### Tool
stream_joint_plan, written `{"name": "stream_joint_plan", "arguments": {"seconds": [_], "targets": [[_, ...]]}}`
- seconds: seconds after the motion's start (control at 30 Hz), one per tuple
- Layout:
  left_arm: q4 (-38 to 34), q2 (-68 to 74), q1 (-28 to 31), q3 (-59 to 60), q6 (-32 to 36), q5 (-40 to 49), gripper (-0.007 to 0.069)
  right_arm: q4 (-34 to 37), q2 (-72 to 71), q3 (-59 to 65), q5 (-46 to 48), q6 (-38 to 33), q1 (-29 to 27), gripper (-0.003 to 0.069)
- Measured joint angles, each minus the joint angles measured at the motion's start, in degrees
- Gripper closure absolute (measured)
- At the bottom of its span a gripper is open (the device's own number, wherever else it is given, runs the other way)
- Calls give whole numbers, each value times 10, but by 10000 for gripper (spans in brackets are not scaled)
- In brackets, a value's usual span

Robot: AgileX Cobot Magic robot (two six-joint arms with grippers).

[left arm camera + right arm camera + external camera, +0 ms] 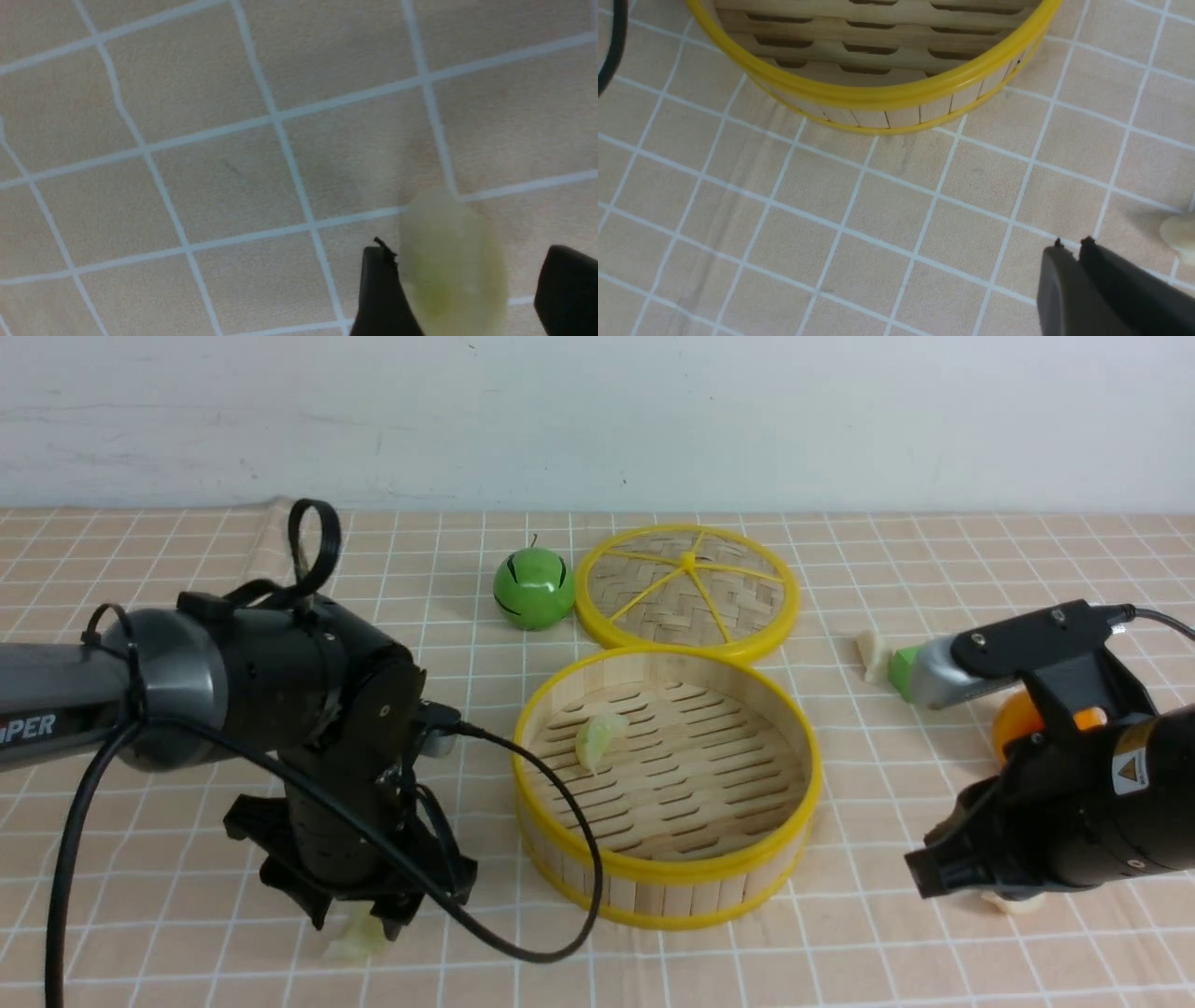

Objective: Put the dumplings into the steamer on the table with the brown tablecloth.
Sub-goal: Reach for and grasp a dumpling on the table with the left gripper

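The left fingers (pixel 379 294) are spread wide and point down at the bench. A greenish dumpling (pixel 451 266) lies on the brown tablecloth (pixel 210 186) between them. One finger seems to brush its edge, though the close view is blurred, and the other stands clear of it, so nothing is pinched. From the front, this dumpling (pixel 355 941) shows just under the fingertips, near the front of the bench on the left. The right fingers (pixel 1064 289) are pressed together with only a thin seam between them and hold nothing. They hover well above bare cloth, and a creamy dumpling (pixel 1178 233) lies below and to one side of them without touching them. The steamer (pixel 667 873) sits in the middle of the bench between the two arms, and a second greenish dumpling (pixel 599 739) rests on its slatted floor towards the left wall. In the front view the left arm's black cable (pixel 560 821) loops across the steamer's near-left rim. Behind the steamer the woven lid (pixel 686 593) lies flat, close against its far rim, with a round green toy (pixel 533 588) just left of the lid. At the far right another creamy dumpling (pixel 875 656) lies against a green cube (pixel 902 670), and a round orange toy (pixel 1018 723) is partly hidden behind the right arm.
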Motion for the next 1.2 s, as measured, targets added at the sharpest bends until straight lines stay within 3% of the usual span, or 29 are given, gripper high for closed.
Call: {"name": "stream_joint_plan", "arguments": {"seconds": [0.13, 0.3, 0.53, 0.6, 0.67, 0.9, 1.1, 1.2], "targets": [[-24, 6, 7, 0, 20, 12, 228, 1, 0, 0, 0, 0, 0, 599], [-64, 6, 7, 0, 45, 10, 414, 0, 0, 0, -1, 0, 0, 596], [-70, -1, 7, -2, 47, 12, 459, 4, 0, 0, 0, 0, 0, 596], [-88, -14, 7, -14, 49, 13, 580, 6, 0, 0, 0, 0, 0, 596], [-112, -37, 7, -34, 55, 14, 638, 6, 0, 0, 0, 0, 0, 596], [-204, -74, -28, -149, 94, -1, 638, 6, 0, 0, -12, 0, 0, 592], [-195, -48, -41, -175, 87, 39, 638, 7, 7, 0, -16, 0, 0, 585], [-141, -41, -41, -149, 84, 90, 632, 8, 13, 0, -9, 0, 0, 582]]}}
